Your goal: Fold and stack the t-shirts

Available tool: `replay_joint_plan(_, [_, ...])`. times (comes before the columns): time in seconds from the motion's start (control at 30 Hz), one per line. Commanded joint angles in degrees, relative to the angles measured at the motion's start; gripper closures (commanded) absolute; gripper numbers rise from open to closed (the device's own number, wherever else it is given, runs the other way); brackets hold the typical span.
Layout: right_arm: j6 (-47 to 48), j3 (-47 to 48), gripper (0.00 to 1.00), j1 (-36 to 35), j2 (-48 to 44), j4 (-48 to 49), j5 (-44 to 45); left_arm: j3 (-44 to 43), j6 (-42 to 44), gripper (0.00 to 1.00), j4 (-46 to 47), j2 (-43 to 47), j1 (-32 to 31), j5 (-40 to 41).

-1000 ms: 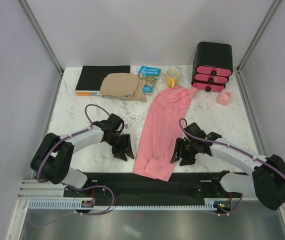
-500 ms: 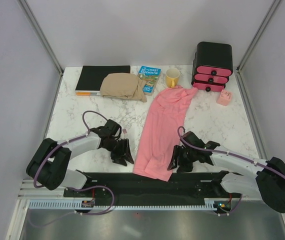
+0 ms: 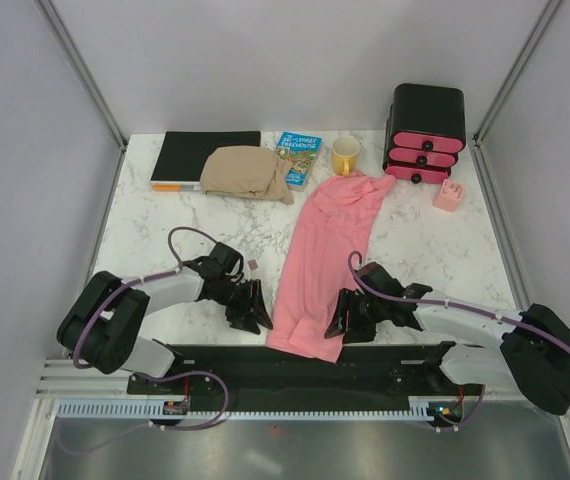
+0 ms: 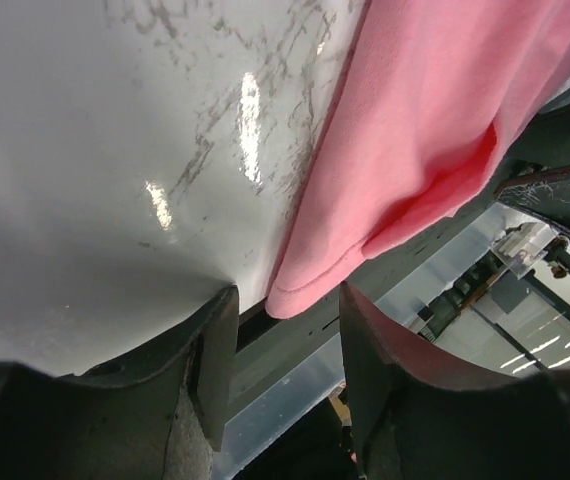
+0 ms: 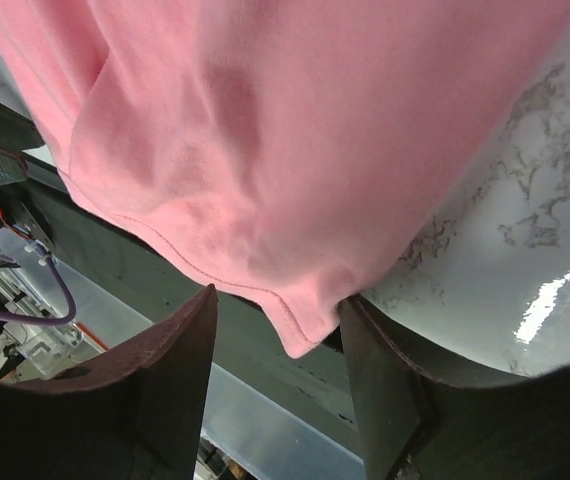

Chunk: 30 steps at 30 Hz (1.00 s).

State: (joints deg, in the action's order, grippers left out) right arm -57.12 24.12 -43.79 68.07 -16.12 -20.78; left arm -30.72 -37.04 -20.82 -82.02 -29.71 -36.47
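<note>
Near hem of the t-shirt (image 3: pixel 320 240) droops over the table (image 3: pixel 155 225) edge, partly hidden by the right gripper (image 3: pixel 335 322); that and the left gripper (image 3: pixel 258 310) stand open, each straddling a hem corner, holding nothing.

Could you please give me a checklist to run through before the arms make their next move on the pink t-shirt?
1. Left tool open: ok.
2. Right tool open: ok.
3. Pink t-shirt hem corner lined up inside left tool: ok.
4. Other hem corner lined up inside right tool: ok.
5. Pink t-shirt spread flat: not ok, bunched into a narrow strip.
6. Either tool touching cloth: cannot tell.
</note>
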Motion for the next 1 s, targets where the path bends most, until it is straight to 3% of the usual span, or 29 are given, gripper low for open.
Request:
replay_joint_plan(0.0, [0.0, -2.0, 0.40, -0.3, 0.3, 1.2, 3.0, 0.2, -1.1, 0.48, 3.8, -2.0, -0.2, -2.8])
replay_joint_plan(0.47, [0.3, -3.8, 0.41, -0.5, 2.4, 3.4, 2.8, 2.4, -3.0, 0.50, 6.4, -4.4, -1.2, -0.5])
replay_joint_plan(0.73, [0.2, -4.5, 0.47, -0.9, 4.3, 4.1, 2.9, 3.9, -3.1, 0.66, 7.0, -6.4, -1.9, -0.4])
replay_joint_plan(0.87, [0.0, -4.6, 0.62, -1.0, 4.1, 4.0, 3.3, 3.9, -3.1, 0.76, 7.0, -6.9, -2.2, -0.6])
replay_joint_plan(0.97, [0.0, -4.3, 0.88, -1.1, 3.6, 3.6, 3.7, 3.2, -3.0, 0.85, 7.0, -7.5, -2.4, -1.0])
